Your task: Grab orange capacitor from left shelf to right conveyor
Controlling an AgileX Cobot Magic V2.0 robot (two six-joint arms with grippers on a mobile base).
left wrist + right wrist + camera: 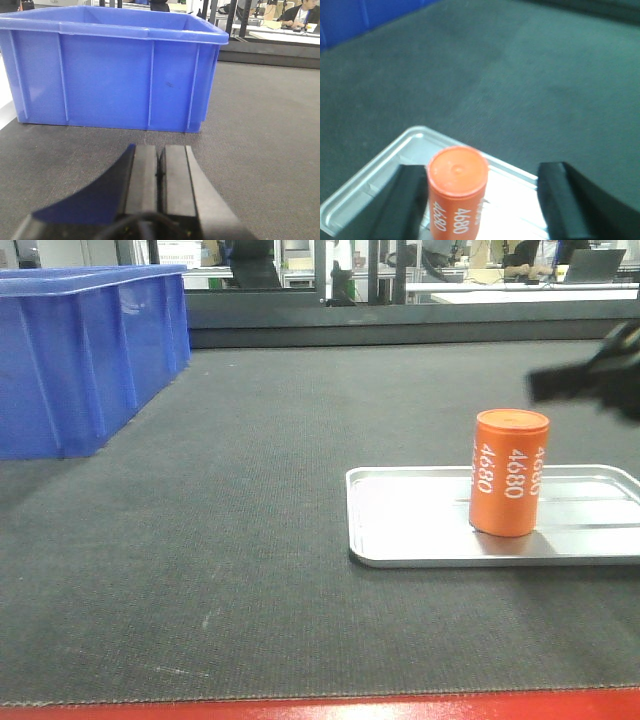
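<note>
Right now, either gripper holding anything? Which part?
Nothing held. The right gripper is open, fingers clear of the orange capacitor, which stands upright in the silver tray. The left gripper is shut on nothing.

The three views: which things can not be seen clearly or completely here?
- Inside of the blue bin: hidden by its own walls in the left wrist view.
- Silver tray: right end cut by the front view's edge.
- Right tool: blurred, cut by the front view's edge.
- Orange capacitor: base cut by the right wrist view's bottom edge.
- The shelf: in no view.
</note>
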